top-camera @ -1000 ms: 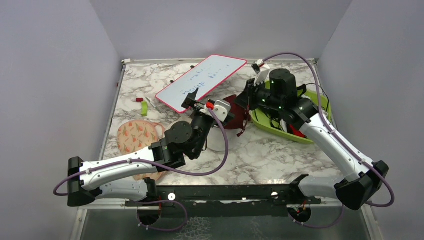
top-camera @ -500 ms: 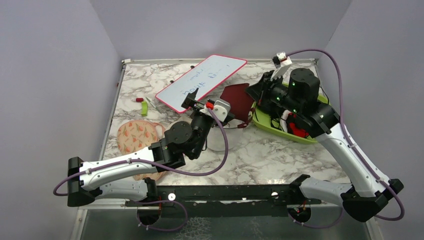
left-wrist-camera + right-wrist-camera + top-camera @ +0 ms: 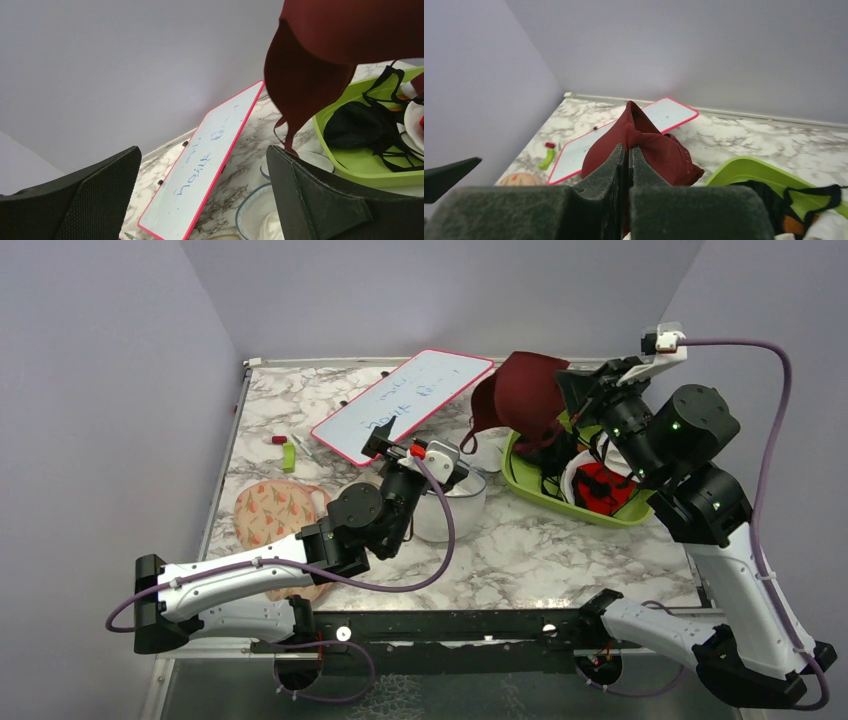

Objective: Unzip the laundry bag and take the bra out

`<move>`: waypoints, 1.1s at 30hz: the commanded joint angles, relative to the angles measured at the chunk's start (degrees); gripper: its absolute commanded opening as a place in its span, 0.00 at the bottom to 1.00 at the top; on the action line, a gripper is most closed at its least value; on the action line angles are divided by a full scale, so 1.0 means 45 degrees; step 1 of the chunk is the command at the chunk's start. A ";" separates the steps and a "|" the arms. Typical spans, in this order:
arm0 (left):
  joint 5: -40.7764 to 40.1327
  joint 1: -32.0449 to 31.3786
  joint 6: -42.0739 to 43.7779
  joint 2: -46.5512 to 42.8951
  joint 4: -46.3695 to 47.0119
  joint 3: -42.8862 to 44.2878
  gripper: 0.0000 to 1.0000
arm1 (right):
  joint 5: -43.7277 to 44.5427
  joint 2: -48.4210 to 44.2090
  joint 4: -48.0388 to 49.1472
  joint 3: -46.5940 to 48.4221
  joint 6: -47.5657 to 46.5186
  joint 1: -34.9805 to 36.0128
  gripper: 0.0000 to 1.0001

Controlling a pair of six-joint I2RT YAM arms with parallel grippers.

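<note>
**Holding the bra aloft: slip and snag risks**

The bra (image 3: 525, 390) is pinched in the closed right gripper (image 3: 629, 150) and is held high above the worktop (image 3: 560, 560), between the whiteboard (image 3: 400, 405) and the green tray (image 3: 545, 502). It is wholly out of the bag (image 3: 452, 505), which is seen standing open on the worktop near the left wrist. The left gripper (image 3: 385, 445) is spread wide and nothing is held in it.

Removal is judged as good as done; only a set-down is left.

Only a narrow fold of fabric is caught between the right gripper's pads, so the bra could be shed if the arm is swung or jolted. Straps are seen dangling below the cups. These could be hooked on the tray rim, on the black garment (image 3: 360, 125) lying in the tray, or on the bag's mouth if the bra is carried low across them. A snag could drag the light bag over. If the bra is let go above the tray, it would be mixed with the clothes there.
</note>
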 commanded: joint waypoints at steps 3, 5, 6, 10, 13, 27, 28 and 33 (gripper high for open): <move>-0.0091 0.0021 -0.0156 -0.0283 0.0381 -0.0124 0.91 | 0.3645 0.0020 0.0088 -0.0259 -0.1183 0.0067 0.01; -0.0091 0.0039 -0.0168 -0.0267 0.0381 -0.0141 0.91 | 0.4138 0.0002 0.0285 -0.0553 -0.1299 0.0066 0.01; -0.0091 0.0039 -0.0169 -0.0249 0.0381 -0.0136 0.91 | 0.4605 0.0012 0.0413 -0.0720 -0.1334 0.0062 0.01; -0.0091 0.0039 -0.0150 -0.0202 0.0381 -0.0122 0.91 | 0.5519 0.0214 0.0673 -0.1128 -0.1101 0.0067 0.01; -0.0110 0.0039 -0.0130 -0.0199 0.0381 -0.0110 0.91 | 0.6002 0.0398 0.0916 -0.1392 -0.0934 0.0045 0.01; -0.0092 0.0038 -0.0127 -0.0392 0.0324 -0.0075 0.91 | 0.5987 0.1121 0.0483 -0.3418 0.0693 -0.1392 0.01; -0.0091 0.0034 -0.0129 -0.0397 0.0332 -0.0062 0.91 | 0.6145 0.1107 0.0416 -0.3498 0.0799 -0.1564 0.01; -0.0091 0.0028 -0.0139 -0.0453 0.0303 -0.0046 0.91 | 0.6731 0.0840 0.0565 -0.3988 0.0924 -0.2058 0.01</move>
